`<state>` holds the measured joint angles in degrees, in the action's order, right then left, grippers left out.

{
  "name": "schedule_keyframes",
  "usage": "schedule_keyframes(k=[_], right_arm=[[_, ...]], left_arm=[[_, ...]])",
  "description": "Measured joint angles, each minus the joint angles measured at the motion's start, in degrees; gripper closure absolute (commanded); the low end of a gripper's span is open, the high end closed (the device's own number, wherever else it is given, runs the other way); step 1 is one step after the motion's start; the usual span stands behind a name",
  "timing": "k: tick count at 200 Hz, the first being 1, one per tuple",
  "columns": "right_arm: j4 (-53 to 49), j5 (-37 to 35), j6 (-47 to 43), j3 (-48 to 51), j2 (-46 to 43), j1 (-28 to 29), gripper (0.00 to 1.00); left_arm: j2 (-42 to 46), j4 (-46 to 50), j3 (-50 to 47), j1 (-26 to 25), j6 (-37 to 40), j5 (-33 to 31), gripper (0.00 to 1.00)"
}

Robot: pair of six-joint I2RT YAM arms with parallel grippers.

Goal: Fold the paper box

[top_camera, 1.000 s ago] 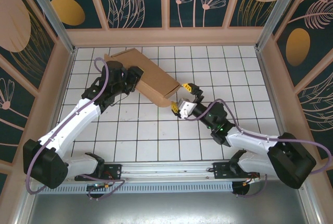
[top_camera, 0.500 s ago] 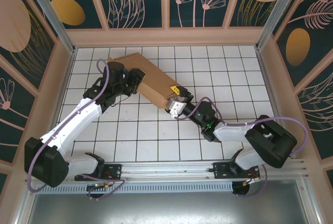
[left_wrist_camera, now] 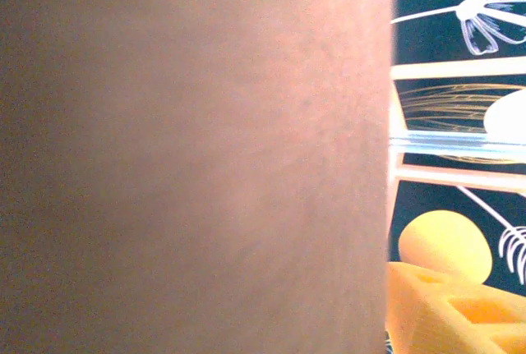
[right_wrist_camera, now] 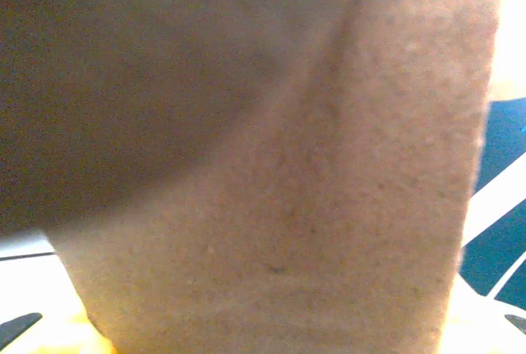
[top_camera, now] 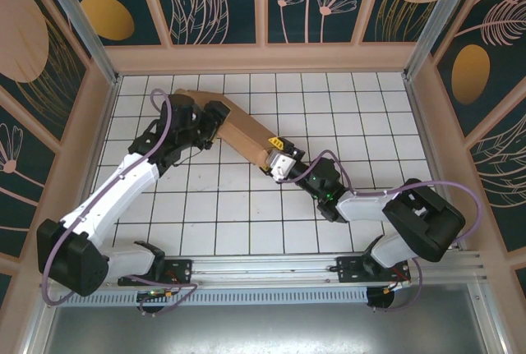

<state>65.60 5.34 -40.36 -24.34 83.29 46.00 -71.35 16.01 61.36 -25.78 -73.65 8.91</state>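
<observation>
The paper box (top_camera: 240,130) is plain brown cardboard lying slantwise from the far left toward the middle of the tiled floor. Seen from above it looks narrow, as if tipped up on its side. My left gripper (top_camera: 216,116) is at its far-left end. Cardboard (left_wrist_camera: 189,157) covers most of the left wrist view, and one yellow finger (left_wrist_camera: 448,313) shows just beside its edge. My right gripper (top_camera: 279,154) straddles the box's near-right end with yellow-tipped fingers. In the right wrist view the cardboard (right_wrist_camera: 329,206) sits right between the jaws.
The white tiled floor (top_camera: 370,116) is walled by wooden panels on the left, right and back. The arms' bases and a metal rail (top_camera: 263,276) run along the near edge. Open floor lies to the right of the box and in front of it.
The right arm reached in to the box's near-right end and its jaws closed over it. The box turned from a wide flat shape to a narrower one. The left gripper stayed where it was.
</observation>
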Motion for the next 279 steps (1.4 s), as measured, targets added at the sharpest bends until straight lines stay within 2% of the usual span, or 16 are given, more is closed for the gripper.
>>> schedule_keyframes(k=[29, 71, 90, 117, 139, 159, 178, 214, 247, 279], right_arm=[[1.66, 2.14, 6.19, 1.66, 0.02, -0.70, 0.57], [4.15, 6.58, 13.64, 4.72, 2.51, -3.13, 0.59], [4.74, 8.94, 15.89, 5.44, 4.11, -4.24, 0.59], [6.78, 12.92, 18.45, 5.44, 7.17, -4.44, 0.59], [8.74, 15.58, 20.04, 5.44, 10.54, -4.46, 0.59], [10.03, 17.22, 21.59, 5.44, 13.09, -4.79, 0.59], [12.09, 18.27, 23.23, 5.44, 14.58, -5.73, 0.58], [14.58, 20.37, 25.16, 5.44, 16.79, -7.04, 0.58], [15.87, 23.30, 27.23, 5.29, 18.38, -8.96, 0.58], [15.85, 25.83, 28.79, 4.37, 19.06, -10.10, 0.53]], left_arm=[[5.51, 1.57, -0.52, 0.00, 5.35, -1.25, 0.27], [16.76, 5.42, -1.44, 0.00, 14.73, -7.76, 0.42], [19.02, 7.37, 0.07, 0.00, 18.93, -10.88, 0.47], [14.71, 7.28, 7.10, 0.02, 22.75, -10.45, 0.50], [6.12, 4.83, 12.85, 0.00, 24.44, -5.49, 0.52], [-1.62, 2.95, 14.14, 0.00, 24.52, -0.17, 0.53], [-5.86, 1.33, 11.15, 0.00, 23.76, 4.11, 0.53], [-6.29, -1.29, 1.97, 0.00, 21.42, 8.52, 0.54], [-5.90, -4.76, -2.10, 0.00, 20.31, 9.09, 0.53], [-4.13, -8.68, -5.73, 0.00, 19.98, 8.17, 0.53]])
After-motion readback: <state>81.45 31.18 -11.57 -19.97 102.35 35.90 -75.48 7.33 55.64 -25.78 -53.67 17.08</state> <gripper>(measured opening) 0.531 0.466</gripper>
